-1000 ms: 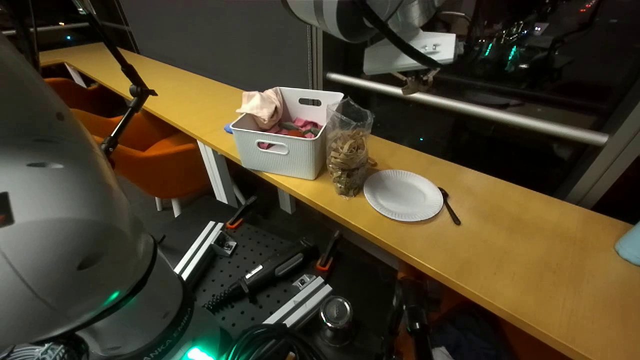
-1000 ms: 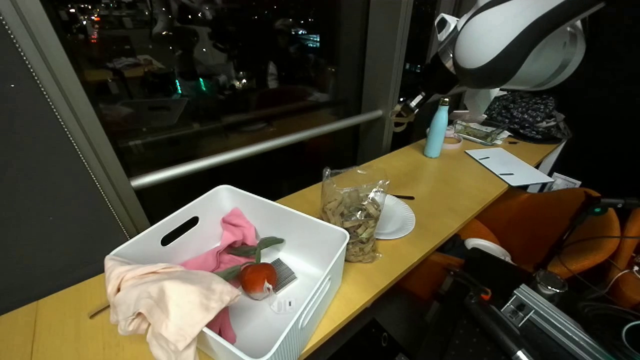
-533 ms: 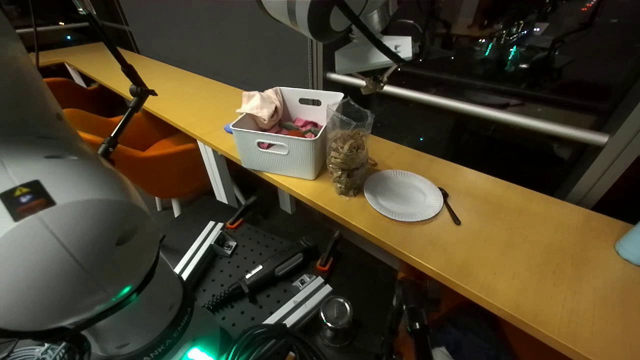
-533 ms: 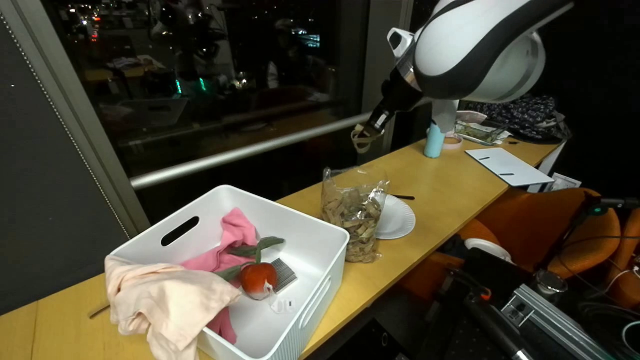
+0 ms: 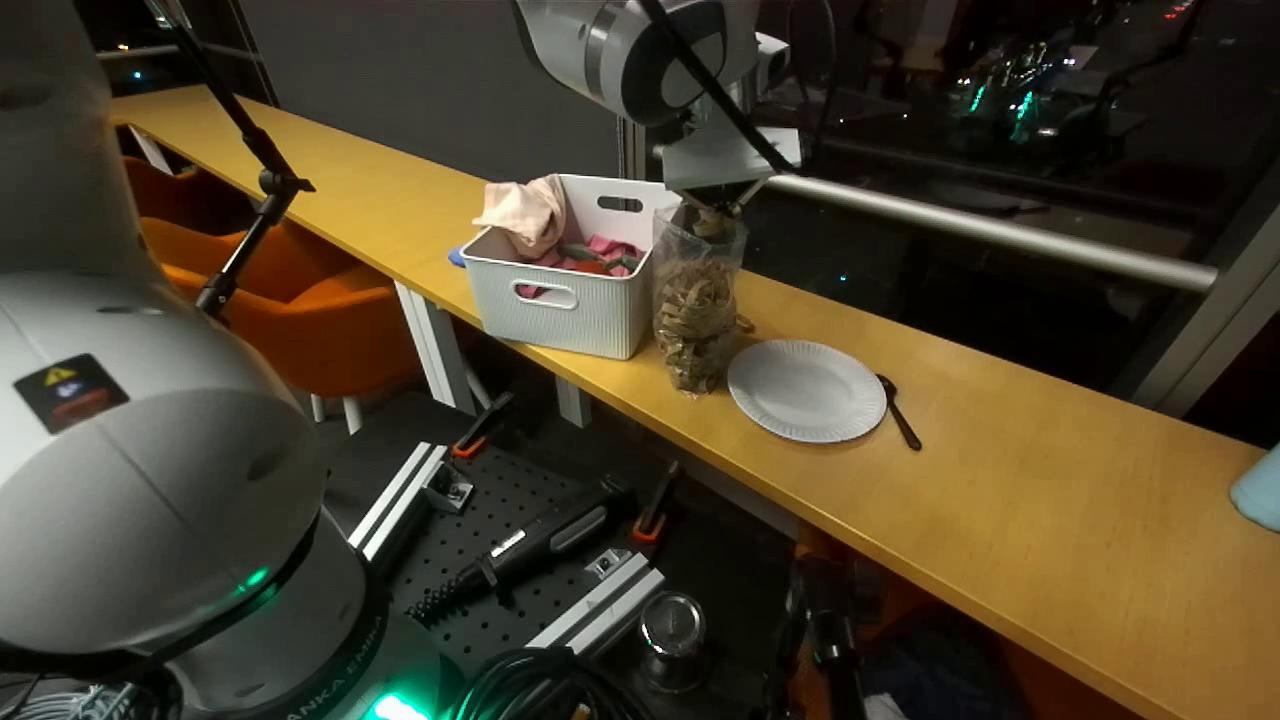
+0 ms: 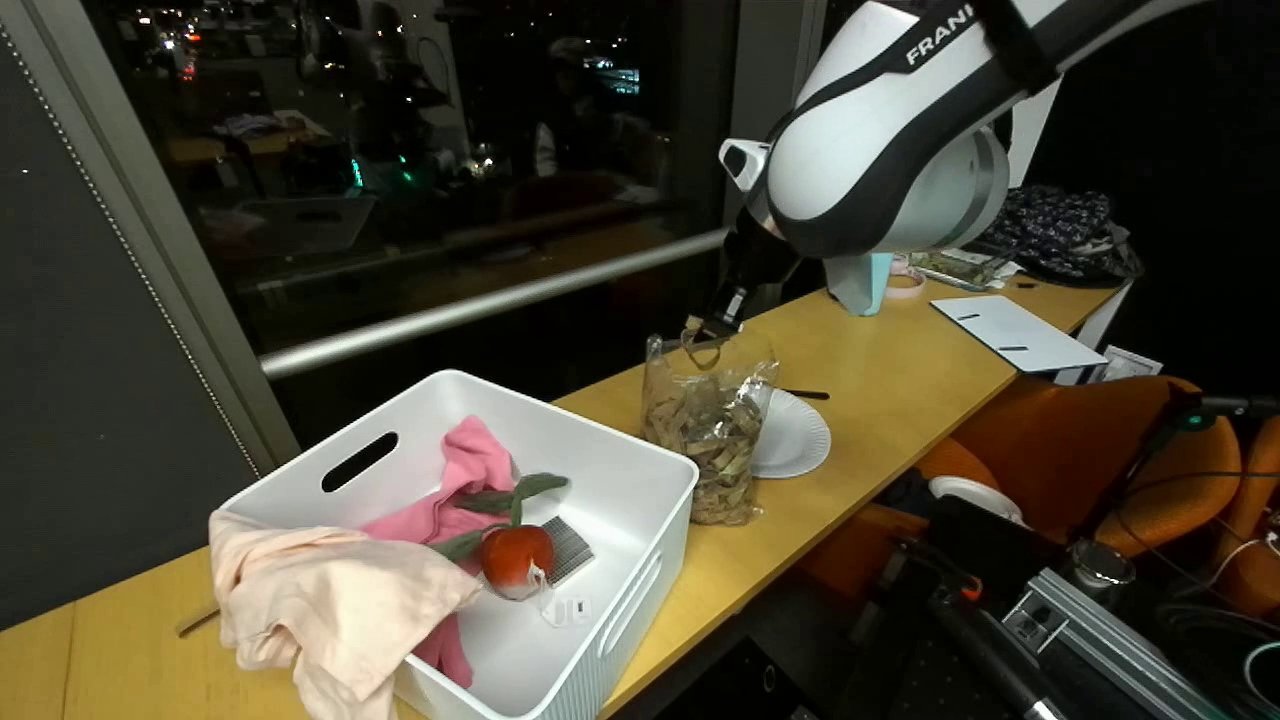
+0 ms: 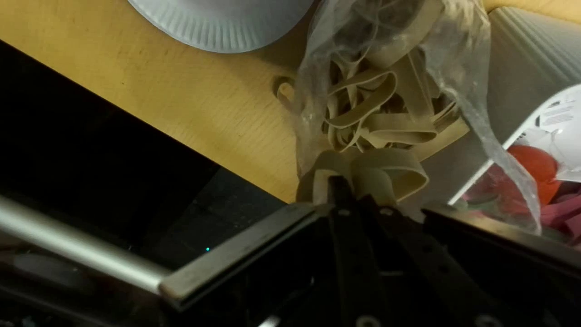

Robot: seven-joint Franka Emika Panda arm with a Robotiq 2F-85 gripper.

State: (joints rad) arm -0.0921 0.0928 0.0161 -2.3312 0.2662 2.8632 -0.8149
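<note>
My gripper (image 7: pixel 353 193) is shut on a tan rubber band (image 7: pixel 383 158), whose loops stick out past the fingertips in the wrist view. In an exterior view the band (image 6: pixel 703 355) dangles at the top of a clear plastic bag (image 6: pixel 708 440). Tan bands fill the bag's lower part, and its mouth is open. Through the clear plastic, the gripper (image 5: pixel 714 212) shows at the bag's upper edge; whether the tips are inside the mouth or behind it I cannot tell. One loose band (image 7: pixel 285 91) lies on the table beside the bag.
Close beside the bag stands a white box (image 6: pixel 650 520) with pink cloth (image 6: pixel 475 465), a red leafed item (image 6: pixel 515 555) and a peach cloth (image 6: pixel 340 590) over its rim. A paper plate (image 5: pixel 806 390) and dark spoon (image 5: pixel 903 415) lie opposite. A metal rail (image 5: pixel 950 220) runs along the window.
The arm has swung from above the plate's far side toward the bag and come down. The band, held throughout, has dropped to the bag's top. Bag, box and plate have stayed put.
</note>
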